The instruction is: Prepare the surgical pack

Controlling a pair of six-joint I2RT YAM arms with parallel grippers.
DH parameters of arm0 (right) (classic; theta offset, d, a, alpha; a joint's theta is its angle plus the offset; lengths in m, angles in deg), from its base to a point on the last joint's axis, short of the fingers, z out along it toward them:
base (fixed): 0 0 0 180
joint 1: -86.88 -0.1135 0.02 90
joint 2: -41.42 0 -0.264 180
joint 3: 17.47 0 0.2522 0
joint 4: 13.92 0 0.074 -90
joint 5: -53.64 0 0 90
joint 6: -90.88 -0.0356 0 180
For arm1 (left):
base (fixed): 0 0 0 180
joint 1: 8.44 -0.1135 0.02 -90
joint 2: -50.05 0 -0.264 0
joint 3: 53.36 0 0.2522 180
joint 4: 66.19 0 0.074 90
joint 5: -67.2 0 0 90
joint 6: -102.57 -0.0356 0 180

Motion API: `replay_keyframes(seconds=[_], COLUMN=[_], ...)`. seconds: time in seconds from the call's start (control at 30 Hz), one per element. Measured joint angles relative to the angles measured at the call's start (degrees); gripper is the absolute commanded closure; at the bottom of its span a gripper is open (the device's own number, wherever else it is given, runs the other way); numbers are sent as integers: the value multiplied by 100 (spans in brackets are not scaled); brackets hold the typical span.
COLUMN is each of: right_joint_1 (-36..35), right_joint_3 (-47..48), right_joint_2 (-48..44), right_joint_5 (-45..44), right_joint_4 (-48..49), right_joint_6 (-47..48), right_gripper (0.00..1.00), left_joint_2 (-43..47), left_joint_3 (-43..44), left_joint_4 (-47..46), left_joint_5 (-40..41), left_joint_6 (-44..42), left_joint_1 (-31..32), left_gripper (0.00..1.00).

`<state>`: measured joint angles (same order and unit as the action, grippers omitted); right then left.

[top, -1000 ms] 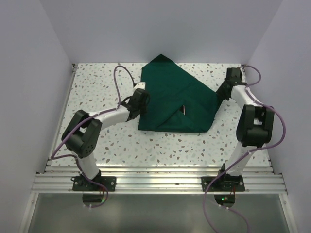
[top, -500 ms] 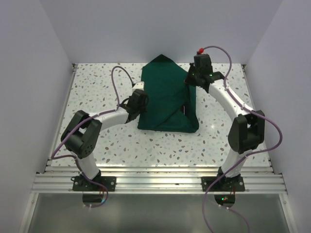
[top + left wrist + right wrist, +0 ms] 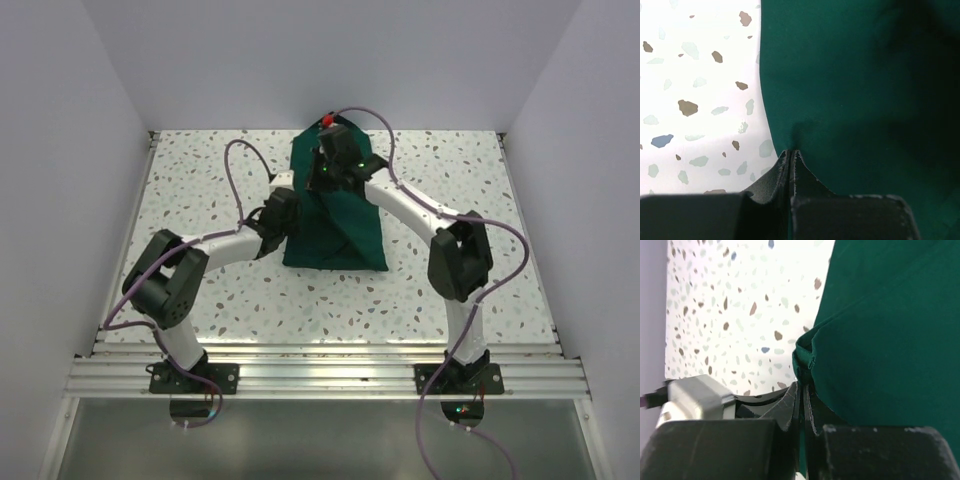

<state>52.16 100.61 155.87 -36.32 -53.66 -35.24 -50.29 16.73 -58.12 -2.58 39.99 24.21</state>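
Observation:
The surgical pack is a dark green fabric drape folded into a narrow upright bundle at the middle of the speckled table. My left gripper is shut on the pack's left edge, and in the left wrist view the gripper pinches the green cloth. My right gripper is over the pack's upper part, shut on a bunched fold of the drape; in the right wrist view the gripper holds the fold. Whatever the drape covers is hidden.
The speckled table has raised rails at its edges and white walls on three sides. Purple cables loop over both arms. My left arm's white link shows in the right wrist view.
My right gripper has carried the drape's right corner from the far right across to the left, folding it over the bundle. My left gripper has stayed on the left edge.

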Motion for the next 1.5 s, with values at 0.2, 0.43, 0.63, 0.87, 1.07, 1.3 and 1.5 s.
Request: replay_keyframes(seconds=[0.2, 0.43, 0.63, 0.87, 1.07, 1.3, 1.5], right_joint_1=[-195, -197, -197, -192, -203, -282, -308], right_joint_3=[151, 317, 584, 732, 883, 1014, 1381], right_joint_2=[669, 1080, 1545, 1952, 2105, 2124, 2124], right_joint_5=[240, 356, 522, 767, 935, 1058, 1150], right_joint_4=[57, 203, 317, 490, 608, 861, 841], right_joint_6=[-188, -380, -448, -619, -684, -734, -737], right_gripper=[100, 100, 100, 97, 73, 58, 58], left_joint_2=[50, 81, 96, 114, 138, 256, 273], left_joint_3=[-98, -186, -216, -260, -302, -422, -422], left_joint_4=[-114, -234, -254, -293, -326, -363, -330], left_joint_5=[7, 0, 26, 116, 168, 79, 79], left_joint_6=[0, -2, -22, -107, -149, -146, -144], left_joint_1=[-2, -2, -17, -17, -28, -15, -11], left_gripper=[100, 100, 100, 100, 100, 100, 98])
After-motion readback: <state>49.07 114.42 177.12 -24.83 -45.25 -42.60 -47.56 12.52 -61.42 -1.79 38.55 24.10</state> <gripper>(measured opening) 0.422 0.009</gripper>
